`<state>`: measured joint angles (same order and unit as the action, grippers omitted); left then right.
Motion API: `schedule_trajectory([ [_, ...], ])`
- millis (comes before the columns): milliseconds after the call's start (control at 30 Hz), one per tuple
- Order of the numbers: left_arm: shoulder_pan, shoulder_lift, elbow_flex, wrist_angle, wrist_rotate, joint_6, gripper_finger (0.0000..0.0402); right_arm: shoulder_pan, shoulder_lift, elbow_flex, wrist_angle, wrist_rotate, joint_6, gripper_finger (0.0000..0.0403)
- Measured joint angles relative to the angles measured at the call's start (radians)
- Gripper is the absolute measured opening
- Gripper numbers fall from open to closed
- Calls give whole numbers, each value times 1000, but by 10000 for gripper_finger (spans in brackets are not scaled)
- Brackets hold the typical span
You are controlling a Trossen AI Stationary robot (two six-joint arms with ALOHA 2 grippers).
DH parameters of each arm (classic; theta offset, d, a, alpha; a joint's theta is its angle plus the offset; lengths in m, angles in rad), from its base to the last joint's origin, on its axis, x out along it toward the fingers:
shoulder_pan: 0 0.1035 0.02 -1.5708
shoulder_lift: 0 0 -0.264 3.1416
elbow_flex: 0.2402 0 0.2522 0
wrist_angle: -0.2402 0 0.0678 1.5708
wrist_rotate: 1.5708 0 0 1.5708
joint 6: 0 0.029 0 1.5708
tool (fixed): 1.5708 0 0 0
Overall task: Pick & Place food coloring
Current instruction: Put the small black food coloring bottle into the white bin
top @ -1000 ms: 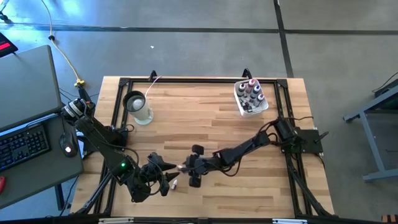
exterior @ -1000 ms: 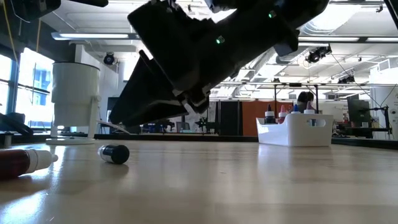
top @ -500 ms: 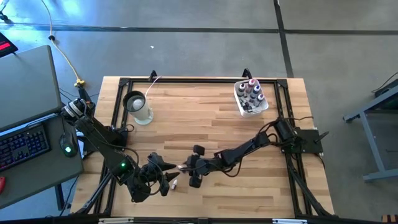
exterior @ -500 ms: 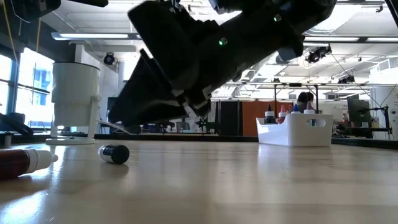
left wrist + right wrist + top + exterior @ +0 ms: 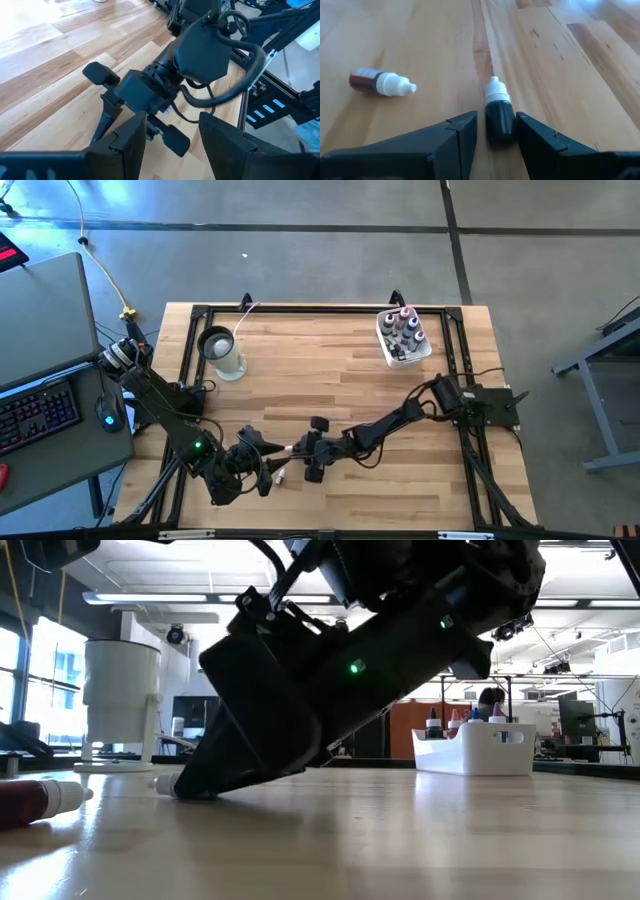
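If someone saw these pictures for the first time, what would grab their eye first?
Probably the right gripper, down at the table's near edge with its open fingers on either side of a dark, white-tipped dropper bottle lying on the wood. A second, red dropper bottle lies loose close by. Across the table, the white tub at the far right corner stands packed with more bottles.

— From my console both arms look matte black, built of boxy links joined by round joints.

— Any markings?

— A small green light glows on the left arm [image 5: 197,446], and another on the housing nearest the wooden table [image 5: 400,840] in the low camera.

— Cables?

— Black looped cables run along the right arm [image 5: 400,418]. The right gripper [image 5: 495,131] has flat, wedge-shaped black fingers.
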<state>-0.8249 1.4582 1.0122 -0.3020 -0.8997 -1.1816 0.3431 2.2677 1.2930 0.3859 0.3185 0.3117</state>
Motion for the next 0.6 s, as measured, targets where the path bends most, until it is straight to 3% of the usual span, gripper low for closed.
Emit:
schedule_trajectory([
  [200, 0, 0, 0, 0, 3, 2, 181, -2, 1, 2, -13, -45, -150, 119],
  [433, 0, 0, 0, 1, 7, 2, 181, -11, 1, 2, -15, -83, -136, 77],
  [600, 0, 0, 0, 1, 20, 2, 181, -14, -35, 1, -80, -94, -140, 72],
])
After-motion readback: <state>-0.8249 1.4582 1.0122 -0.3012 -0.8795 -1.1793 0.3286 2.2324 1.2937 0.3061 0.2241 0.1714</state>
